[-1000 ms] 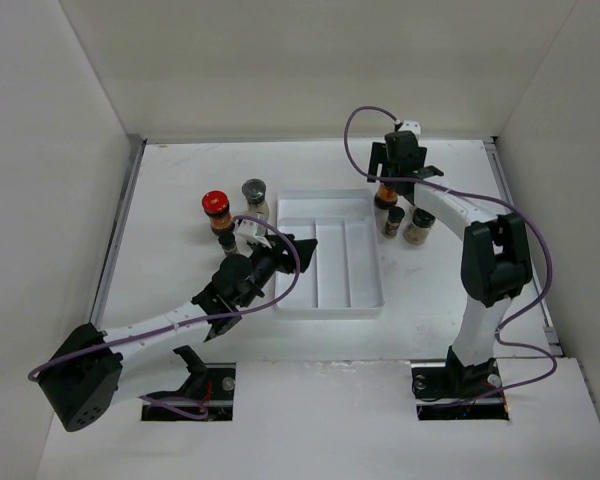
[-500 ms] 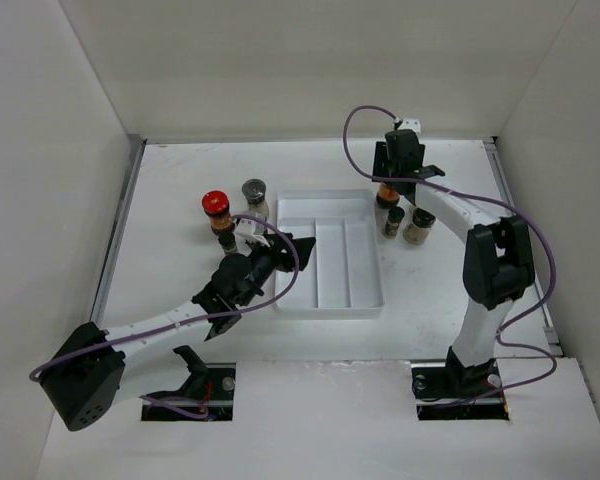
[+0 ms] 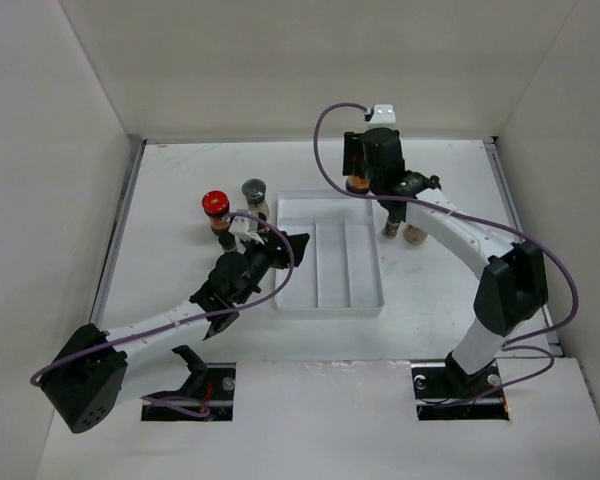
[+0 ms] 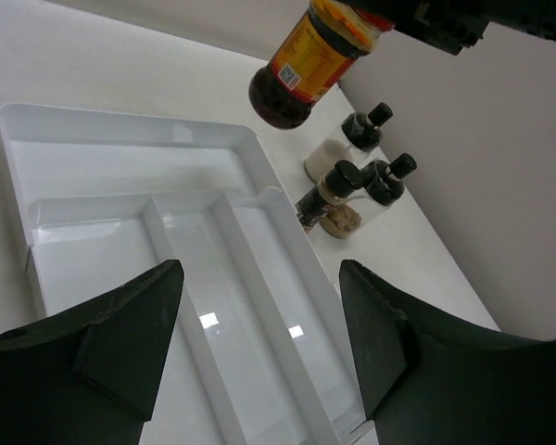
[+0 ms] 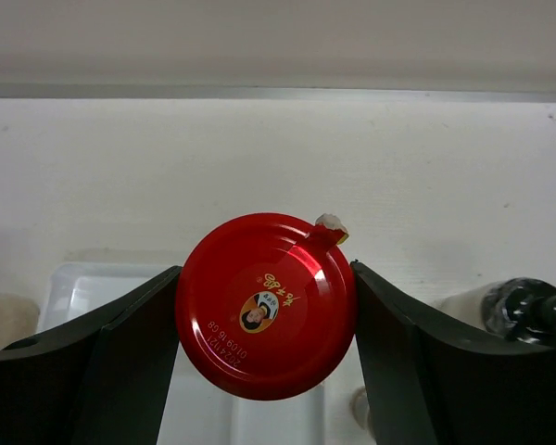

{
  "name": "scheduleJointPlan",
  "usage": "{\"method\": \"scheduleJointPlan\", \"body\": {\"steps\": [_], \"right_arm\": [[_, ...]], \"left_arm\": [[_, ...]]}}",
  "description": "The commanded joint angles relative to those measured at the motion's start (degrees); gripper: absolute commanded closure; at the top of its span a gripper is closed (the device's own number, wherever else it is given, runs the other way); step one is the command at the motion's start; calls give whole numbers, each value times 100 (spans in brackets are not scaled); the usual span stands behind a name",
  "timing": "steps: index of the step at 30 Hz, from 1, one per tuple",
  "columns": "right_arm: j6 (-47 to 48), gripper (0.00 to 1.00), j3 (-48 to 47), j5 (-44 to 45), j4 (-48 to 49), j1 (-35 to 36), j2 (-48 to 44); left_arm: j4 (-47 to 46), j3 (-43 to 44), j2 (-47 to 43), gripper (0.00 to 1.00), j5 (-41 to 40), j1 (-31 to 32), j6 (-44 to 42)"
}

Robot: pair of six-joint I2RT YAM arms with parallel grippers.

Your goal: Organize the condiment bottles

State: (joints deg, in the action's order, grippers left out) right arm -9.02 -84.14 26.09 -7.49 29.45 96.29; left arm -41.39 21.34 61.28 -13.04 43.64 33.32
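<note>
A white four-compartment plastic tray (image 3: 330, 272) sits mid-worktop (image 3: 180, 170). To its left stand a red-capped glass jar (image 3: 215, 206) and a grey-lidded jar (image 3: 254, 193). To its right stand small black-capped jars (image 4: 354, 184). A red-capped brown sauce jar (image 4: 306, 63) hangs above the tray's far edge, in the right claw (image 5: 264, 311).

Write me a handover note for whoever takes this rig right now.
Right gripper: jaws shut on a red-capped glass jar of brown sauce, held in the air by the far edge of the white four-compartment plastic tray.
Left gripper: jaws open, empty, at the tray's left edge.
Done: nothing in the tray yet.
To do: the held jar, another red-capped jar and a grey-lidded jar left of the tray, three black-capped bottles right of it.
</note>
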Motion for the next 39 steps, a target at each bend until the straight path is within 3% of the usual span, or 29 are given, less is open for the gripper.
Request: {"method": "scheduleJointPlan", "body": {"steps": [1,18,26,29,34,39], "right_arm": [[-109,50,3,11,942,170,82],[-416,50,-463,-253,1329,724,1049],[-575,48,-209,-183,1486,777,1243],[-601,41,-164,-157,1522,777,1260],[-654,11,-51,-209,1478,856,1051],[-698,5,555,-279,1478,856,216]], "left_arm": [[-291,-95,-133,33,12,-88,122],[-344,-174,-142,33,3,-202,201],[-300,-192,-160,33,-23,-307,201],[-265,-201,-177,33,-58,-387,210],[-46,-131,-247,34,-286,-553,210],[595,194,-441,33,-577,-764,175]]}}
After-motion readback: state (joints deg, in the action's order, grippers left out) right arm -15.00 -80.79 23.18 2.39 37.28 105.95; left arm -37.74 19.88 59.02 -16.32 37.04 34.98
